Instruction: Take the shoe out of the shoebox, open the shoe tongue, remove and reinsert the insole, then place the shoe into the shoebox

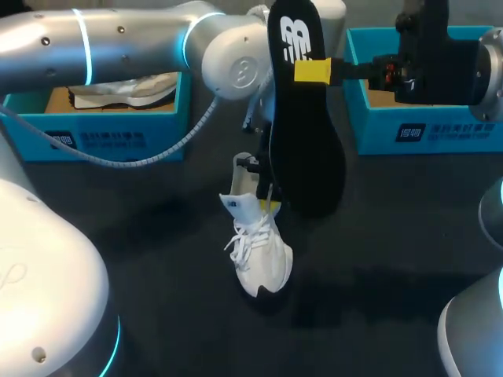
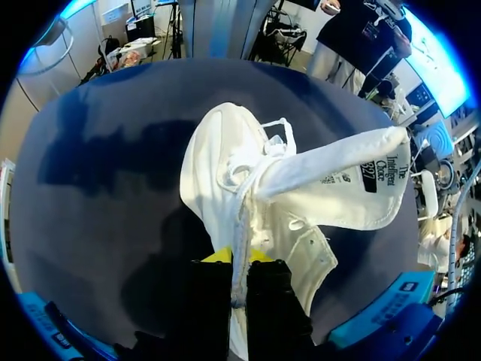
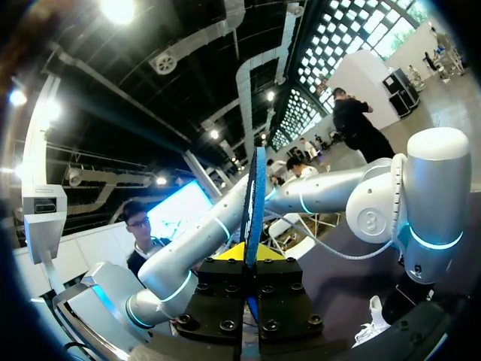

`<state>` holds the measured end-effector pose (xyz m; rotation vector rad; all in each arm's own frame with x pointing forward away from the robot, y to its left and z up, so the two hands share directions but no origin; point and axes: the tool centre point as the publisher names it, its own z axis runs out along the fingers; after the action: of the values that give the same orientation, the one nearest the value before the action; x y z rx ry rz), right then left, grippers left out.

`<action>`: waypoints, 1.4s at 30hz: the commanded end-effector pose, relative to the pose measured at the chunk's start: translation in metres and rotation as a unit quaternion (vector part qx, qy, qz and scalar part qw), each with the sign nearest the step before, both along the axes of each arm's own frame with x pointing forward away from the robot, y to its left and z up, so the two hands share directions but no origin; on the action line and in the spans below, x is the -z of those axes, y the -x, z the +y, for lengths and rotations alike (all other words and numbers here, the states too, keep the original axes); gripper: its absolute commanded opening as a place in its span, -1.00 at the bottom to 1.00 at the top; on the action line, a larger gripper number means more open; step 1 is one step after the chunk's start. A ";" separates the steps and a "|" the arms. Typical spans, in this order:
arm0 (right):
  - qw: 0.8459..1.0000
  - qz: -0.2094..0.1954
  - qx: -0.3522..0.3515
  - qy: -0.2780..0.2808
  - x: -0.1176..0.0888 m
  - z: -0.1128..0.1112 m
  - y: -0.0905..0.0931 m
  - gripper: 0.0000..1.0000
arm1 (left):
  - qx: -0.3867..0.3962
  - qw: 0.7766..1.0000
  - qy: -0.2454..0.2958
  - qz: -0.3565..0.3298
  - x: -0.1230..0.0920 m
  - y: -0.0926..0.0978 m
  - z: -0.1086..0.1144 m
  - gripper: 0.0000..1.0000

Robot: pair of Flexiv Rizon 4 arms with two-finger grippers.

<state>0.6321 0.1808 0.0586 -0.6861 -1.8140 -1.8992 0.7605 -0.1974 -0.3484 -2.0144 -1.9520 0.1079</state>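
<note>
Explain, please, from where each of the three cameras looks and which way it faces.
Head view: fixed above and behind the robot, looking down on the table; left arm enters at left, right arm at right.
Left wrist view: on the left arm, looking down along the left gripper at the white shoe it grips.
Right wrist view: on the right arm, facing sideways along the right gripper, which clamps the black insole edge-on.
Shared: head and right wrist views both show insole, shoe and left arm.
</note>
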 end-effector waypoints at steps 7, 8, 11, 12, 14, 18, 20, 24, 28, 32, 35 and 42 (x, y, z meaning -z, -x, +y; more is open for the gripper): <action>1.000 0.002 0.000 0.003 -0.001 0.004 -0.002 -1.00 | -0.004 1.000 -0.016 0.020 0.022 -0.008 -0.013 -1.00; 1.000 0.002 0.000 0.003 -0.001 0.004 -0.002 -1.00 | -0.006 1.000 -0.019 0.019 0.024 -0.008 -0.015 -1.00; 1.000 0.002 0.000 0.003 -0.001 0.004 -0.002 -1.00 | -0.010 1.000 -0.019 0.022 0.026 -0.009 -0.016 -1.00; 1.000 0.002 0.000 0.003 -0.001 0.004 -0.002 -1.00 | -0.010 1.000 -0.018 0.022 0.026 -0.009 -0.017 -0.71; 1.000 0.002 0.000 0.003 -0.001 0.004 -0.002 -1.00 | -0.010 1.000 -0.015 0.020 0.025 -0.009 -0.017 0.08; 1.000 0.002 0.000 0.003 -0.001 0.004 -0.002 -1.00 | -0.015 1.000 0.000 0.018 0.017 -0.010 -0.017 1.00; 1.000 0.002 0.000 0.003 -0.001 0.004 -0.002 -1.00 | -0.022 1.000 0.011 0.013 0.010 -0.013 -0.017 1.00; 1.000 0.002 0.000 0.003 -0.001 0.004 -0.002 -1.00 | -0.033 0.999 0.038 0.002 -0.008 -0.021 -0.019 1.00; 1.000 0.002 0.000 0.003 -0.001 0.004 -0.002 -1.00 | -0.043 0.996 0.074 -0.017 -0.030 -0.032 -0.022 1.00; 1.000 0.002 0.000 0.003 -0.001 0.004 -0.002 -1.00 | -0.051 0.992 0.110 -0.026 -0.050 -0.044 -0.027 1.00; 1.000 0.002 0.000 0.003 -0.001 0.004 -0.002 -1.00 | -0.051 0.990 0.131 -0.030 -0.061 -0.049 -0.030 1.00; 1.000 0.002 0.000 0.003 -0.001 0.004 -0.002 -1.00 | -0.041 0.981 0.182 -0.049 -0.086 -0.057 -0.033 1.00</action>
<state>0.6321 0.1808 0.0586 -0.6860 -1.8140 -1.8992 0.8213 -0.2410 -0.2712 -2.1587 -2.1791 0.3630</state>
